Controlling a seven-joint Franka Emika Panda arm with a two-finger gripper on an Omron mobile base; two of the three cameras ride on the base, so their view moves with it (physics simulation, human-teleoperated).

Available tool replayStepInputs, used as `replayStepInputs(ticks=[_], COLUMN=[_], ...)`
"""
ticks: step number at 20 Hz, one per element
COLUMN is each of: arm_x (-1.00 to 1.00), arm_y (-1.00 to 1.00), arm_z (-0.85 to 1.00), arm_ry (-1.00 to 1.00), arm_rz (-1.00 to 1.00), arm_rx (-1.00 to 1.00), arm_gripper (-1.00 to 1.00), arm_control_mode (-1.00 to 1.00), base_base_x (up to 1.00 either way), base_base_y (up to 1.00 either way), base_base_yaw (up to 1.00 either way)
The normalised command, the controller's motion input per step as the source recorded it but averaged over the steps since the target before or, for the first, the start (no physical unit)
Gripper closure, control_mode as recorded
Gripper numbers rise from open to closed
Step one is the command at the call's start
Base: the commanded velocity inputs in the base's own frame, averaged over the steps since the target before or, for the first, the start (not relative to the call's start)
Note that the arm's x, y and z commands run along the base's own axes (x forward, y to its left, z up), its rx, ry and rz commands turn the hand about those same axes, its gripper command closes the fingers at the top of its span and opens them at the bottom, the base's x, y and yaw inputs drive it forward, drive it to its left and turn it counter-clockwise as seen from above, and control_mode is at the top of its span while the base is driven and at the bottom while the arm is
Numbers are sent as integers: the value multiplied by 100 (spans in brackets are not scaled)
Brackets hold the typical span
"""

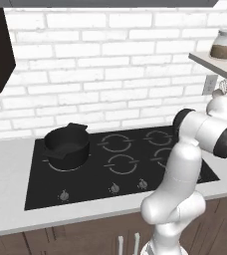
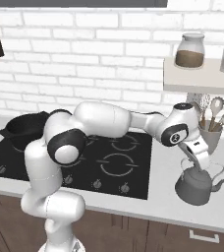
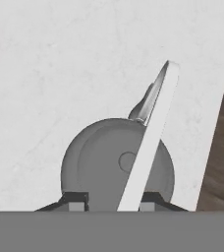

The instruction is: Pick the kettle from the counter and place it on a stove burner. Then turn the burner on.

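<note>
Pale bench (image 2: 158, 204) at 3 o'clock of the black cooktop (image 2: 109, 167) carries the kettle (image 2: 196, 186). The gripper (image 3: 108, 201) straddles its wire handle (image 3: 148, 138), fingers (image 3: 75, 200) closing; grip unconfirmed. Next: lift, carry to a burner (image 2: 116, 164).

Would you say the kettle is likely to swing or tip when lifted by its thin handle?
Probably it would swing: the kettle hangs below a thin arched handle. Its spout juts sideways, so it may tilt that way. On the counter its broad base looks stable.
</note>
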Motion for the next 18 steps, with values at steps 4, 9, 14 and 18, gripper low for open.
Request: replayStepInputs(ticks=[4,9,14,18], arm_x=[0,-6,-11,-4], arm_y=[0,1,29,66], arm_z=[0,12,42,42], arm_ry=[0,-2,-10,-11], arm_rz=[0,0,-9,-13], arm_rx=[0,0,-1,-9], arm_gripper=[100,100,100,100], arm_control_mode=[-100,-100,-100,-100], base_base_x=[0,0,0,0], base_base_y=[0,0,0,0], base_base_yaw=[0,0,0,0])
